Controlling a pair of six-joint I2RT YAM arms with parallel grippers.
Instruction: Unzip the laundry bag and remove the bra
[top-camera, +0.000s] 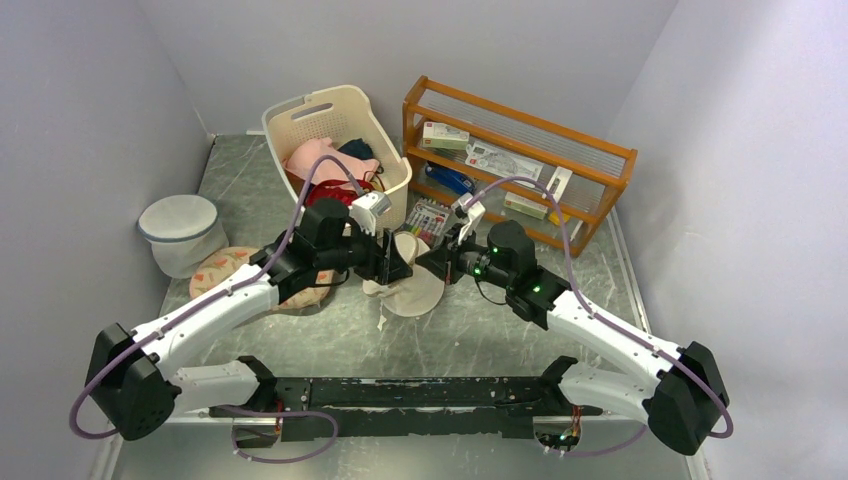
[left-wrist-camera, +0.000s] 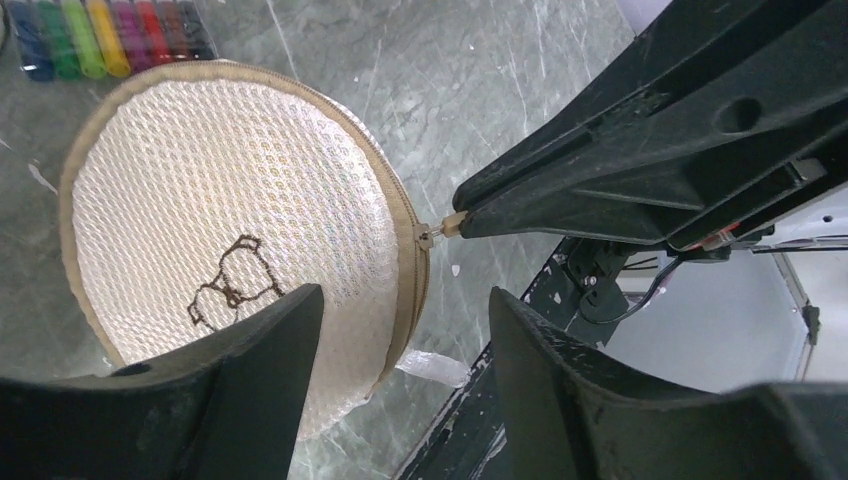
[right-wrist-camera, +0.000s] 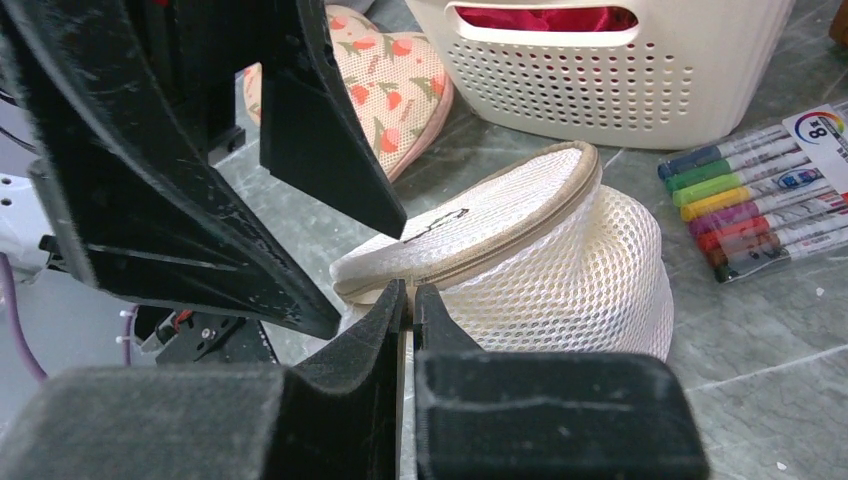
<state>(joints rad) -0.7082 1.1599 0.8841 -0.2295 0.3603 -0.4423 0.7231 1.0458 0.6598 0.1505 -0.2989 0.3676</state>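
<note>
The laundry bag (top-camera: 415, 287) is a cream mesh drum at mid-table, its flat top (left-wrist-camera: 230, 190) bearing a dark brown bra outline (left-wrist-camera: 228, 287). The zip along the tan rim looks closed where it shows. My right gripper (right-wrist-camera: 408, 298) is shut on the zip pull (left-wrist-camera: 440, 231) at the bag's rim; its fingers (left-wrist-camera: 600, 180) also show in the left wrist view. My left gripper (left-wrist-camera: 405, 335) is open above the bag's near edge, one finger (left-wrist-camera: 250, 370) over the top and the other off the bag. The bra is hidden.
A cream laundry basket (top-camera: 340, 135) with clothes stands behind the bag. A pack of markers (top-camera: 428, 218) lies beside it, and a wooden rack (top-camera: 515, 160) stands back right. A white mesh bag with a grey-blue rim (top-camera: 180, 232) and a floral pad (top-camera: 222, 270) are at the left.
</note>
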